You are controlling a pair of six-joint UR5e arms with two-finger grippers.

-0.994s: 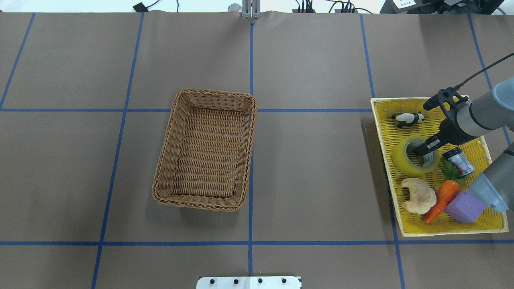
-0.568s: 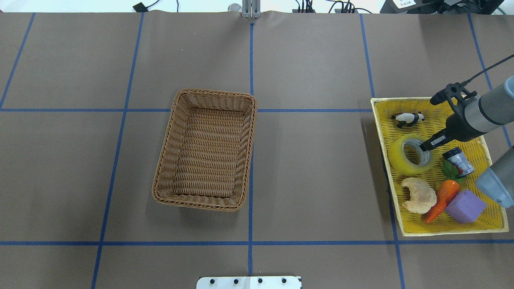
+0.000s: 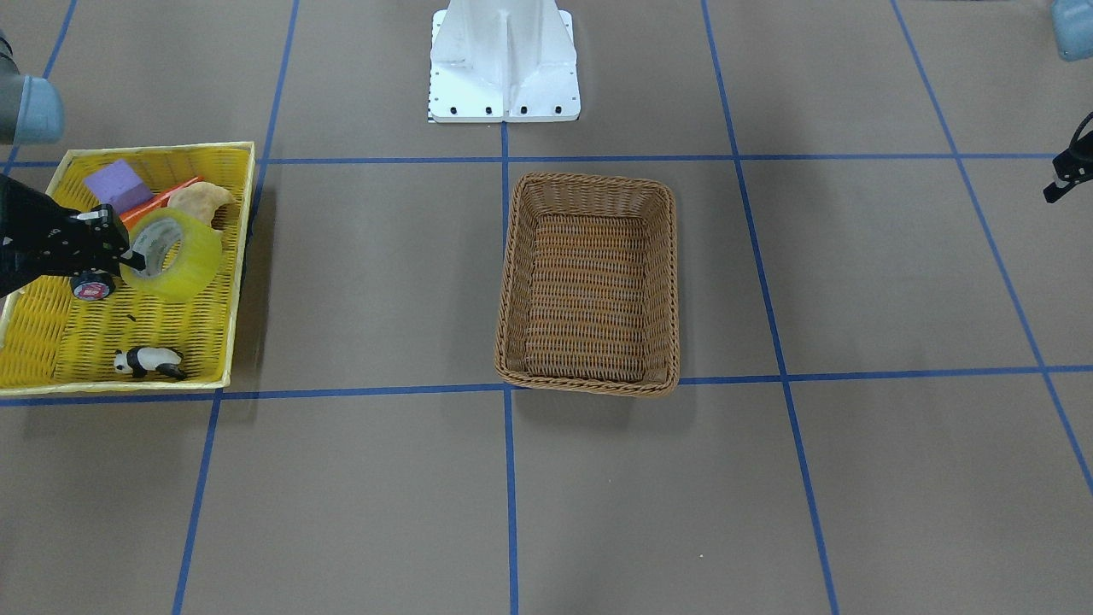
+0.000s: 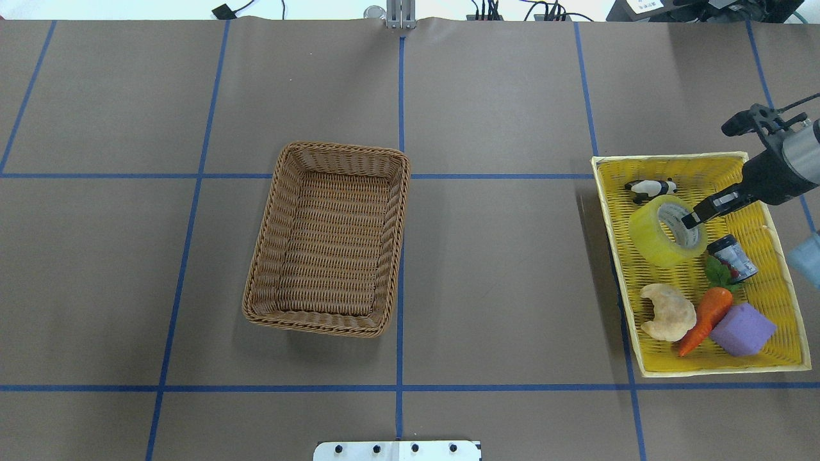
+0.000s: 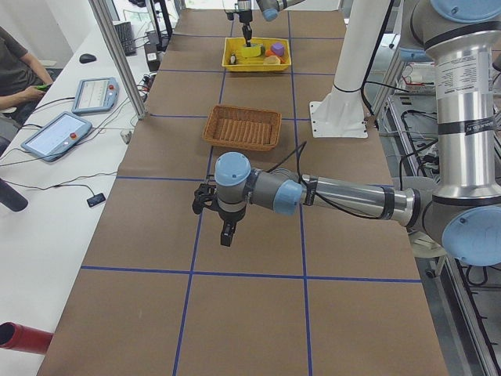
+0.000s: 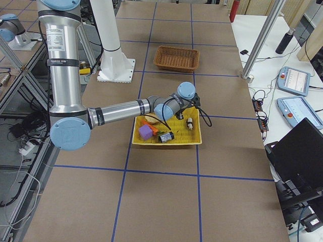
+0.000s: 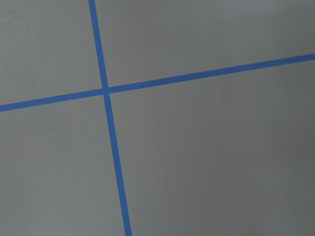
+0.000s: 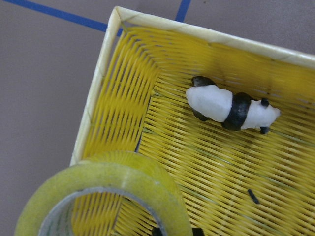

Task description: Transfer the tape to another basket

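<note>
Tape (image 4: pixel 666 232) hangs tilted off the right gripper (image 4: pixel 690 221), fingers pinched on one wall of the roll, one inside the core and one outside. It looks just clear of the yellow tray (image 4: pixel 605 211) floor, I think. The panda (image 4: pixel 650 188) sits near the fingertips and the can (image 4: pixel 730 257) just beside the gripper. The basket (image 4: pixel 327 243) is well apart from it, off toward the robot's left. Risks as I see them: a one-wall pinch on slick tape, so the roll may pivot or slip out on a fast carry. A low exit could snag the tray rim and drag it. A low arrival could clip the basket rim. Left gripper (image 5: pixel 225 235) hovers over bare table, and I can't tell whether its fingers are apart or together.
</note>
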